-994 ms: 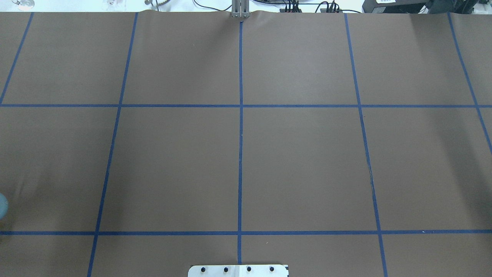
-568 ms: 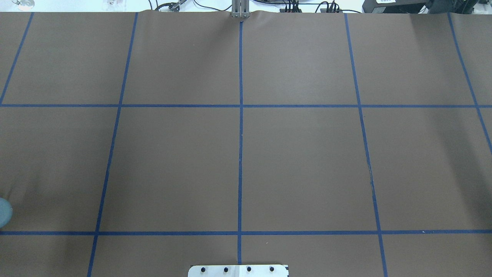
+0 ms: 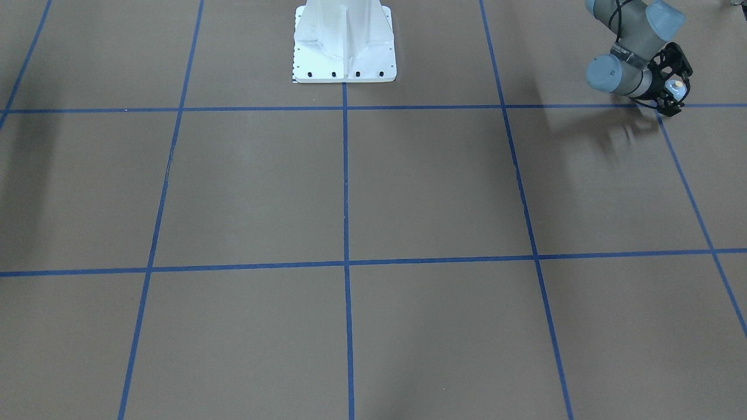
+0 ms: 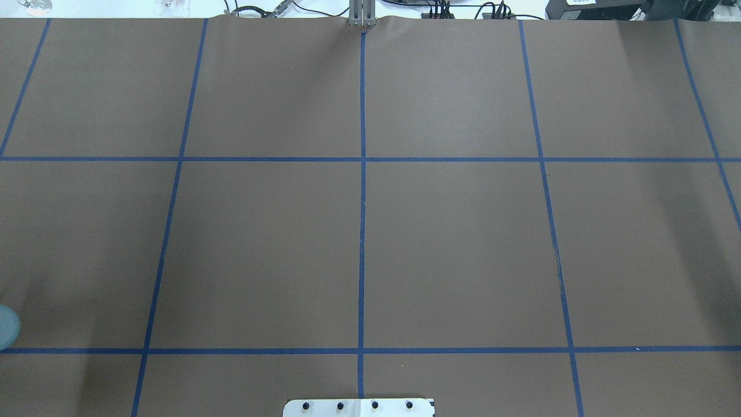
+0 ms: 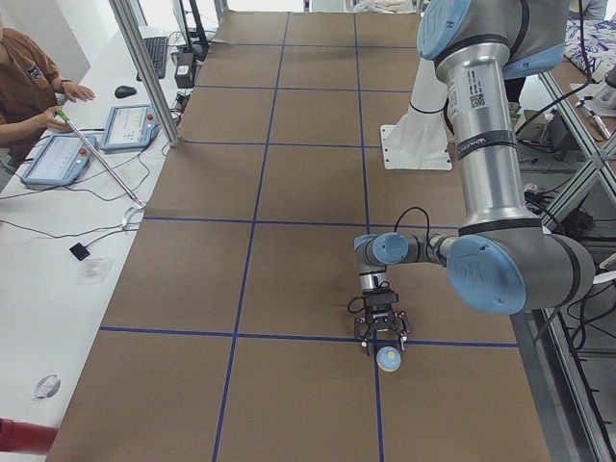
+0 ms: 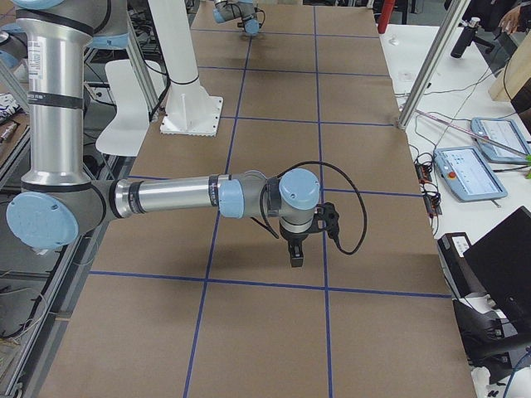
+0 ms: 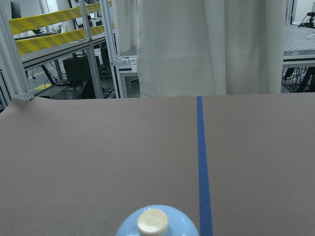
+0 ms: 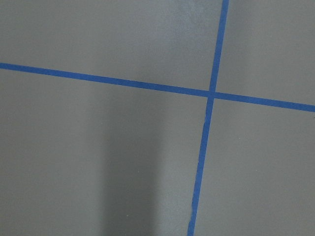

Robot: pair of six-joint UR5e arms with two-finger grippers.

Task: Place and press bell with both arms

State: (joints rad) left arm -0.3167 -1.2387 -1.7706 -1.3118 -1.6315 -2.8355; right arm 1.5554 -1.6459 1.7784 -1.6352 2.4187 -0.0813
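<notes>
Meanwhile, a bell between one gripper's open fingers, the other out of clear sight

Between the left gripper's (image 3: 672, 93) open black fingers, the light-blue bell (image 5: 389, 359) sits at the brown table's (image 3: 432, 181) edge by a blue tape line (image 5: 308, 337). Only the front-facing and left views show that; the left wrist camera catches just the bell's dome and cream button (image 7: 152, 221), and the overhead view shows only a blue arm cap (image 4: 7, 327). The right gripper (image 6: 296, 255) appears solely in the right view, pointing down above the table; its opening cannot be told. A white pedestal (image 3: 344, 41) stands mid-table.
</notes>
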